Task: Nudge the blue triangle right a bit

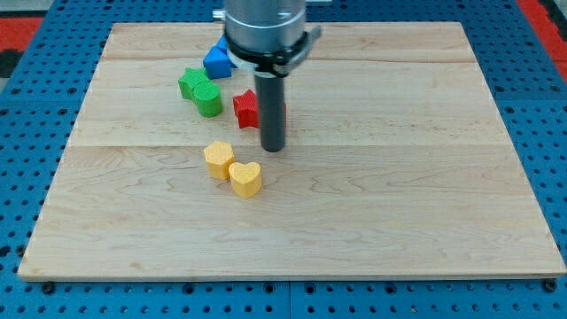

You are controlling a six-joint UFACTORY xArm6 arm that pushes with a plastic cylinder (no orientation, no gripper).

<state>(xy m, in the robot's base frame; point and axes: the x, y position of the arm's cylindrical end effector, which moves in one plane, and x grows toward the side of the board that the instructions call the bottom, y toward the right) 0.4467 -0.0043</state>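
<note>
Small blue triangle block [215,62] up top-left of centre, above-left of my tip [273,148], well apart; plain dark rod, nothing held.

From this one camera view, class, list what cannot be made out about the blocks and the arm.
- Blue triangle: its right part is hidden behind the arm's housing.
- Red block: my rod covers its right side, so the shape is unclear.
- My tip: whether it touches the red block cannot be told.
- The arm above the housing is cut off by the view's top.
</note>
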